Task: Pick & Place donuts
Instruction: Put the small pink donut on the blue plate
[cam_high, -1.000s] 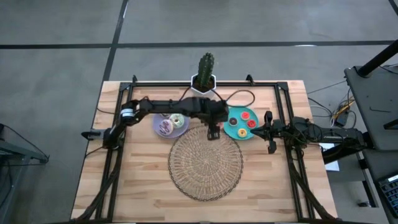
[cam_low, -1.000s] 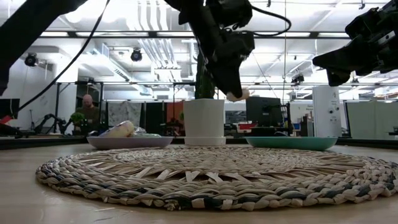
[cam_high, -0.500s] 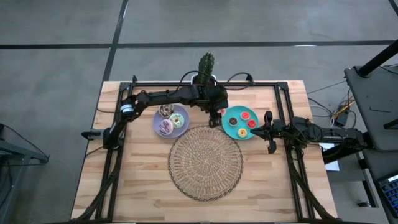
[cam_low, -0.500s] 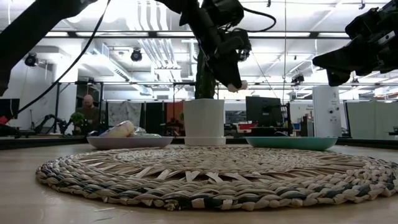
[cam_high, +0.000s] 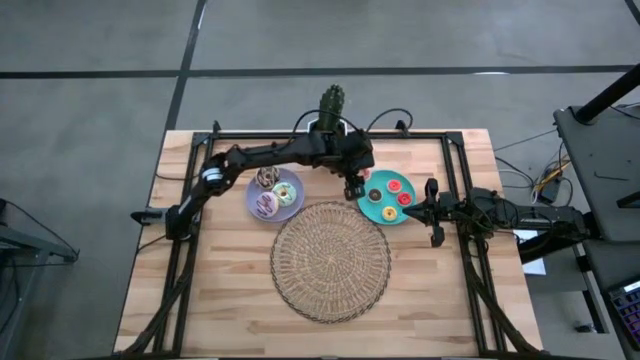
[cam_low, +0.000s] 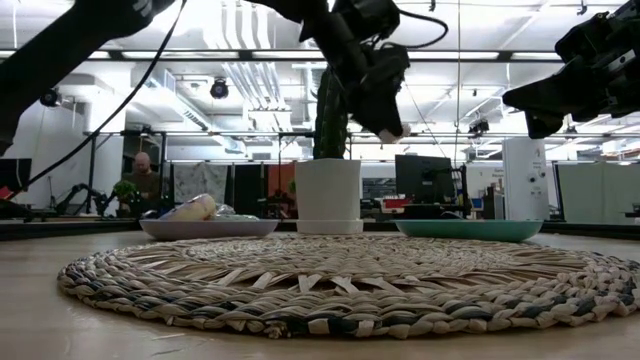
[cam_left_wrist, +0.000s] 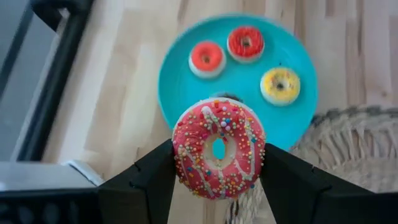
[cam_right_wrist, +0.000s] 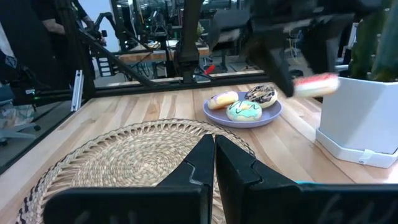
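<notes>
My left gripper (cam_high: 352, 186) is shut on a pink sprinkled donut (cam_left_wrist: 218, 147) and hangs in the air over the far left rim of the teal plate (cam_high: 378, 212). That plate holds tiny red (cam_left_wrist: 245, 42), orange (cam_left_wrist: 206, 57) and yellow (cam_left_wrist: 280, 85) donuts. A dark one (cam_left_wrist: 227, 97) is mostly hidden behind the pink donut. The lavender plate (cam_high: 288, 211) carries three larger donuts, among them a white-green one (cam_right_wrist: 242, 111) and a brown-white one (cam_right_wrist: 261, 94). My right gripper (cam_right_wrist: 214, 158) waits shut to the right of the teal plate. My left gripper pinches the pink donut between its two fingers (cam_left_wrist: 155, 177), one on each side of the outer rim (cam_left_wrist: 180, 149). The fingers come from above, slanting down. The donut (cam_low: 388, 130) is lifted clear, lying nearly flat with its iced face up toward the wrist.
A big round wicker mat (cam_high: 330, 260) lies on the near middle of the table. A white pot with a cactus (cam_high: 331, 112) stands at the far edge between the plates. Dark rails (cam_high: 455, 175) frame the table. Bare wood shows on the near left and right.
My left gripper has carried the pink donut from over the mat's far edge up and toward the far right, ending over the teal plate's rim. It has stayed shut on the donut. The right arm has kept still.
</notes>
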